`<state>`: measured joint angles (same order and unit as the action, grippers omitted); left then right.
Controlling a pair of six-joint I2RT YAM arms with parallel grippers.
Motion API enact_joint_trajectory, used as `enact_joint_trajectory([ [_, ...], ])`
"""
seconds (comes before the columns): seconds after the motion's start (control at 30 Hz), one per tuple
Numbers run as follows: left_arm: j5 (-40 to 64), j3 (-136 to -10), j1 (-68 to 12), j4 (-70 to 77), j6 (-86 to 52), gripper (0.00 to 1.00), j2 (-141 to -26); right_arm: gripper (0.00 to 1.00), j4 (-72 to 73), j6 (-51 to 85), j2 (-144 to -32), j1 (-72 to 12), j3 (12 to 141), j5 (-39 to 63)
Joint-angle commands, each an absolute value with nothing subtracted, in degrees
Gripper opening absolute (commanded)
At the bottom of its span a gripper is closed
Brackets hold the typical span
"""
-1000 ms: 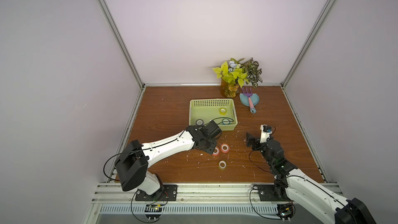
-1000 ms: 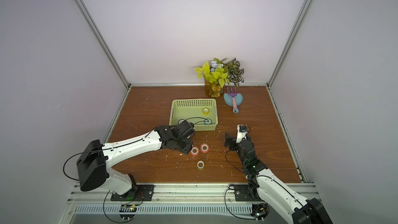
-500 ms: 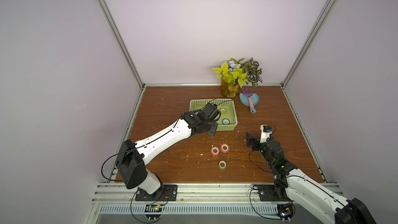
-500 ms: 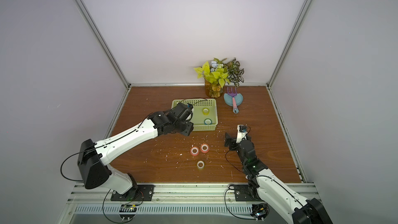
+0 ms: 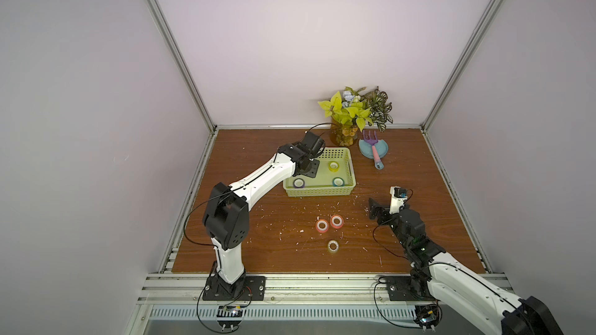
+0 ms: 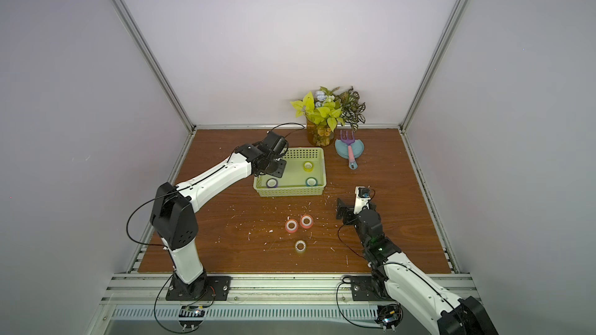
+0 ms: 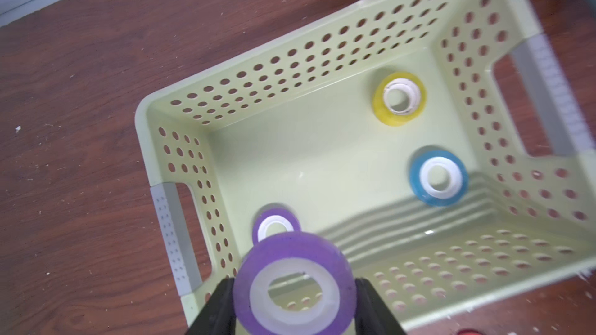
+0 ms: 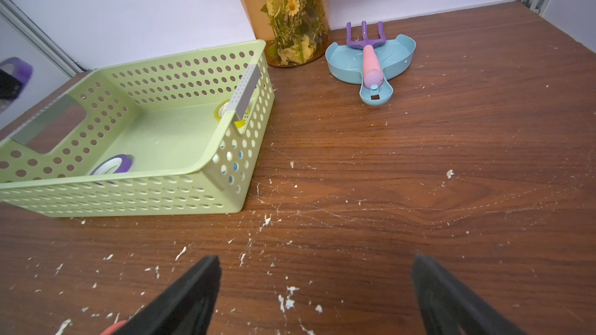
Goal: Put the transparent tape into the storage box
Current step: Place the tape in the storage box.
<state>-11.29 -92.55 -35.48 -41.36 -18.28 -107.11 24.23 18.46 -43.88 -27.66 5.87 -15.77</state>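
Clearly the step in hand is the drop. The left arm's fingers (image 7: pixel 216 310) pinch a small translucent purple tape roll with a white core (image 7: pixel 295 285) by its outer sides. They hold it in the air above the rim of the light green rectangular plastic basket with rows of small holes in its walls (image 7: pixel 322 59). The roll hangs over the basket's end nearest the left arm, almost straight above a second purple roll (image 7: pixel 275 223) lying flat on the basket floor. A yellow roll (image 7: pixel 399 101) and a blue roll (image 7: pixel 438 178) lie flat toward the basket's opposite end, apart from each other.

The next move seems to call for little: a small shift toward the basket's middle, so the roll does not land on the purple one below, then a spreading of the fingers.

The held roll shows a glossy, see-through purple band around a wide white core, with its hole facing the wrist camera.

Three rolls look left to do. Two orange-red rolls (image 5: pixel 322 225) sit side by side and a colourless roll (image 5: pixel 333 246) lies near them. All three are on the brown wooden tabletop (image 5: pixel 258 156), off the basket's long side facing the arm bases. The right arm's fingers (image 8: pixel 190 298) stand wide apart and empty, low over the tabletop off that same side.
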Motion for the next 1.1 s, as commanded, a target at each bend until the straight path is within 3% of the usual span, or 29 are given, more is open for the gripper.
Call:
enact_joint_trajectory([
  [0.0,-14.8,-94.9,-34.1,-41.9,-16.4,0.49,-110.2,0.99,26.5,18.7,-43.2,-27.8,7.9,-15.5],
  [1.07,-17.0,-93.3,-29.7,-29.2,-15.9,0.50,-123.4,0.99,26.6,18.7,-43.2,-27.8,7.8,-15.9],
])
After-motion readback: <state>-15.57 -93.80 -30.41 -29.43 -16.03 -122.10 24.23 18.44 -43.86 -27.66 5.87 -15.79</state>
